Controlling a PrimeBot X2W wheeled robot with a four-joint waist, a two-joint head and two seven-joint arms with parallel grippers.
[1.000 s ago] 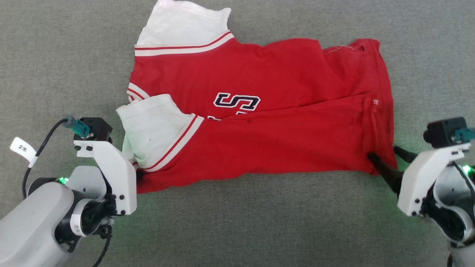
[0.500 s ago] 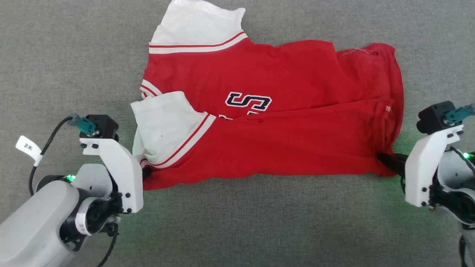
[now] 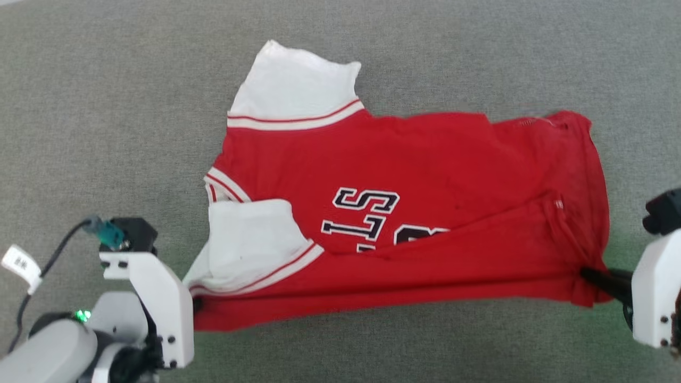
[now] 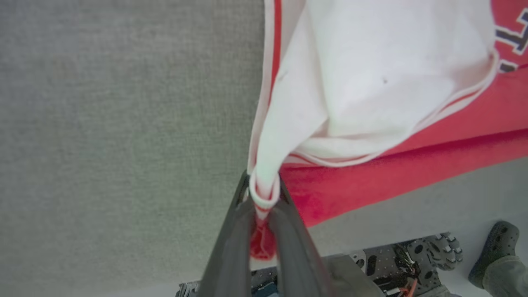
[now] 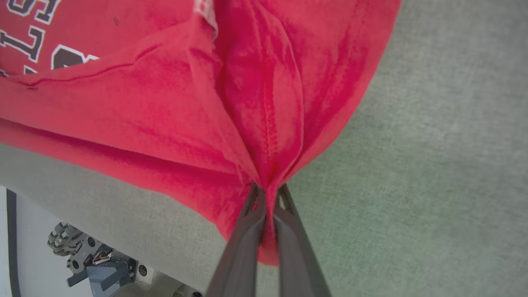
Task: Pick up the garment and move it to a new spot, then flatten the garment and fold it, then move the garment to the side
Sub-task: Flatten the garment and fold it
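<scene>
The garment (image 3: 404,175) lies partly folded on the gray felt surface (image 3: 106,106). The left gripper (image 4: 263,186) clamps its white-sleeved corner, and the right gripper (image 5: 267,190) pinches its red hem corner.

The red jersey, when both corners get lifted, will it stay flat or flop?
Probably floppy: the jersey bunches into pleats where the right fingers pinch it. Likely light, since the left fingers hold it by a thin pinch of cloth. The flap folded over the lettering may slip open.
</scene>
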